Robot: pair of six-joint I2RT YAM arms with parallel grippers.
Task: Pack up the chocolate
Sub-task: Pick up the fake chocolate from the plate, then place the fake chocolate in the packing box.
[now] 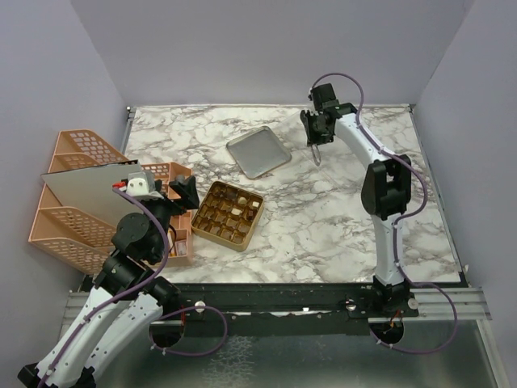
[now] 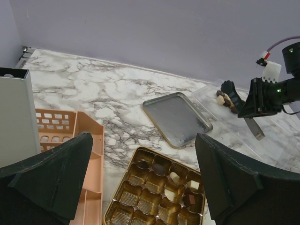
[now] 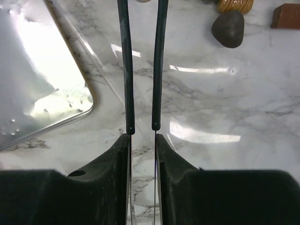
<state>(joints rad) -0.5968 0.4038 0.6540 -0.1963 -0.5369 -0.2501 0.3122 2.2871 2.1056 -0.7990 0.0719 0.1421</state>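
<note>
Chocolate (image 3: 228, 29) lies loose on tabletop (image 3: 225, 103) for picking; right pincer (image 1: 310, 146) nearly closed, grip unclear; left pincer (image 2: 144, 140) wide open, empty.

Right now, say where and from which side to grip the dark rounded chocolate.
Probably best pinched across its free flanks from above: the dark rounded chocolate lies low on the marble, and the ridged golden piece crowds its far end.

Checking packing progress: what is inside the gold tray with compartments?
The tray holds a few chocolates, white and dark, mostly in its far rows; most compartments look empty. Nothing covers it, yet an exact count is unclear.
</note>
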